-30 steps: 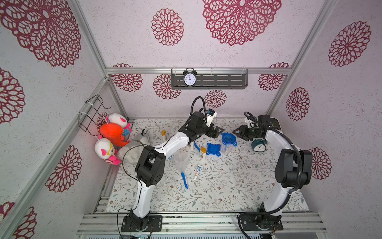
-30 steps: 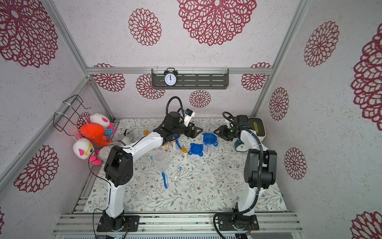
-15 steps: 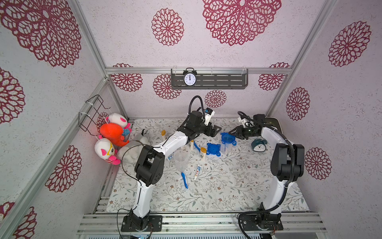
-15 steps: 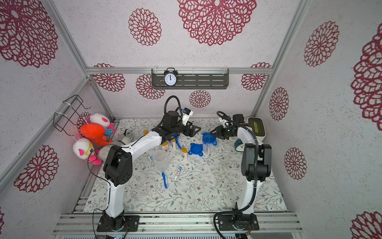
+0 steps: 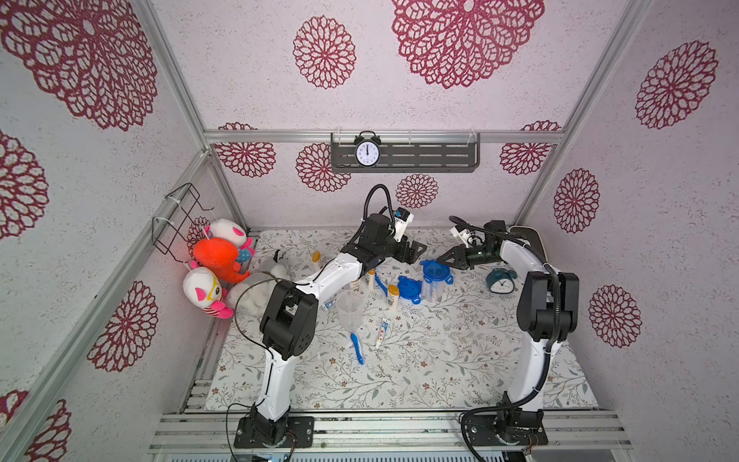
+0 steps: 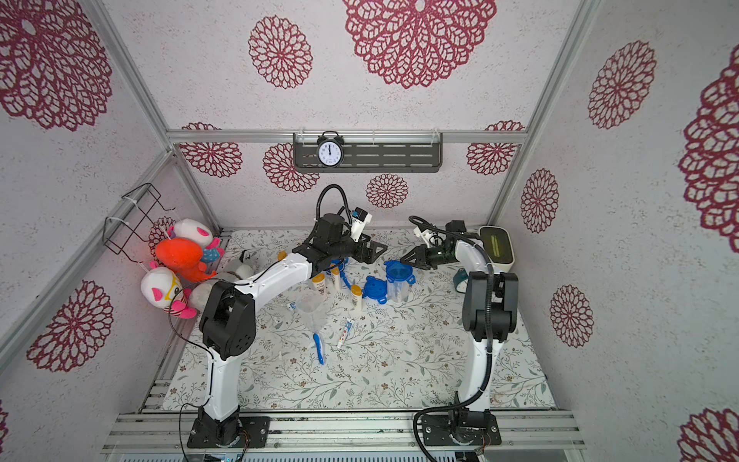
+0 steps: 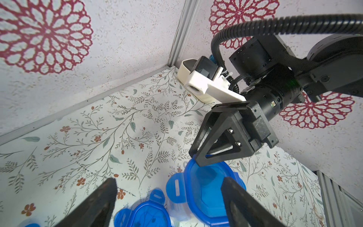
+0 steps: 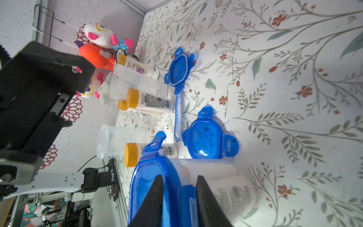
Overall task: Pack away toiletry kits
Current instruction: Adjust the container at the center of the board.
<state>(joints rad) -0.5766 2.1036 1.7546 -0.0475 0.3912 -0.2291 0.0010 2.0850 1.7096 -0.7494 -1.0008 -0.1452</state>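
Observation:
A clear jar with a blue lid (image 5: 436, 276) (image 6: 399, 276) stands at the back middle of the floral mat. My right gripper (image 5: 442, 260) (image 8: 179, 182) is shut on the edge of that lid (image 8: 149, 176), one finger on top and the other under its tab. My left gripper (image 5: 414, 250) (image 7: 169, 204) hangs open just above and behind the same lid (image 7: 206, 192), touching nothing. A loose blue lid (image 5: 410, 289), an orange-capped bottle (image 5: 393, 297), an open empty jar (image 5: 350, 306), a blue toothbrush (image 5: 357, 348) and a toothpaste tube (image 5: 382, 332) lie nearby.
Another loose lid (image 8: 179, 68), more bottles (image 8: 151, 101) and a second toothbrush (image 8: 178, 118) sit under the left arm. A teal alarm clock (image 5: 500, 280) stands right of the jar, a white box (image 5: 528, 236) in the back right corner, plush toys (image 5: 216, 256) at the left wall.
My right gripper has reached left to the lidded jar and closed on the lid's edge. The left gripper has stayed open and shifted only slightly.

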